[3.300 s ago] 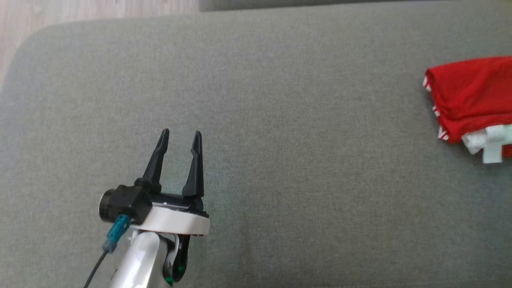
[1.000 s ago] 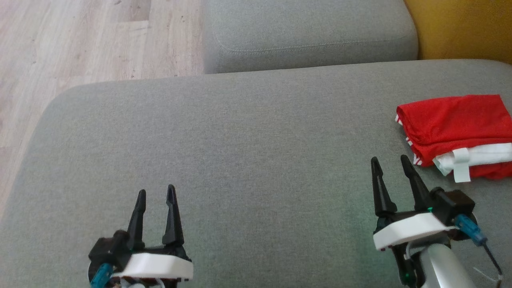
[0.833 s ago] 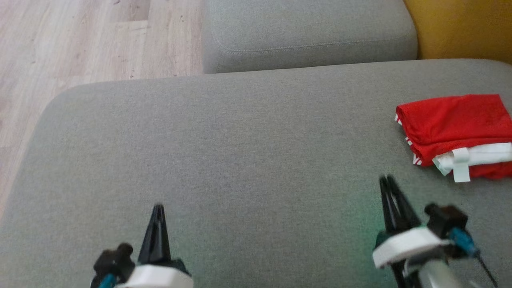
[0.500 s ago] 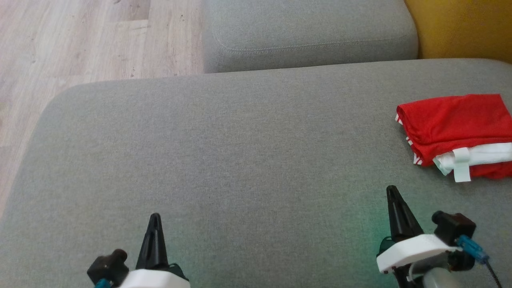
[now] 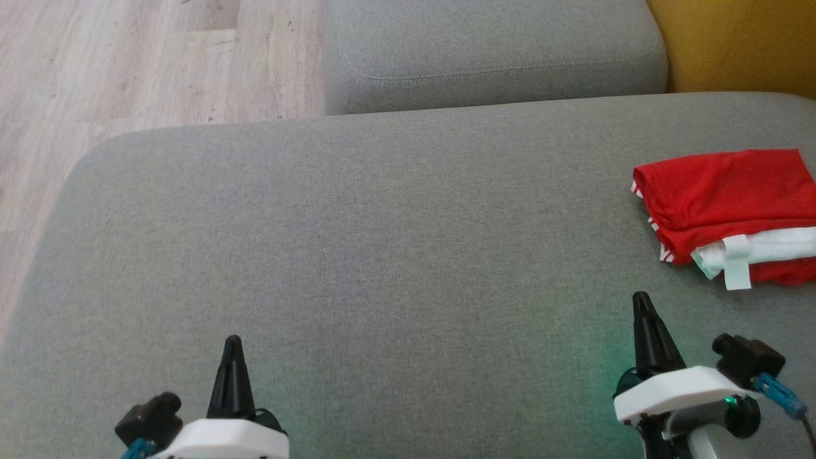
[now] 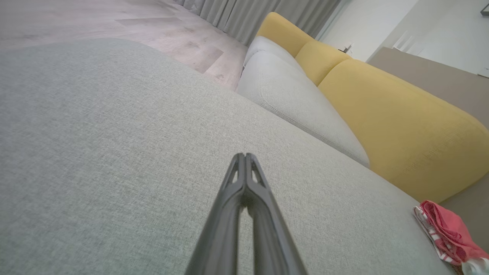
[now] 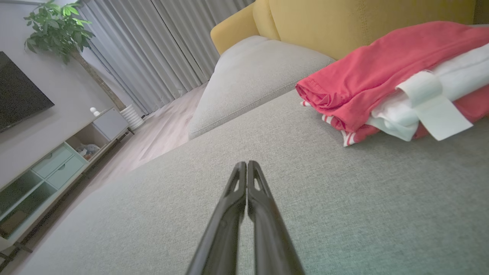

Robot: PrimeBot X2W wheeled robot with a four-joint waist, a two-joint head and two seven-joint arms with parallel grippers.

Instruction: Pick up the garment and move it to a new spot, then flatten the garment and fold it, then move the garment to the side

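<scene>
Two grippers, left gripper and right gripper, fingers pressed tight together, gripping nothing, over grey cushion. Folded red-and-white garment lies at cushion's right side, near right gripper, not touching.

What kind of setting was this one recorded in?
Most likely a home living room: a grey sofa seat with yellow back cushions, a wall TV above a low cabinet, and floor-length curtains.

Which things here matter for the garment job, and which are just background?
Job: folded red garment; left gripper and right gripper, both shut; grey cushion under it.
Lying about: yellow sofa back; potted plant; TV cabinet.
</scene>
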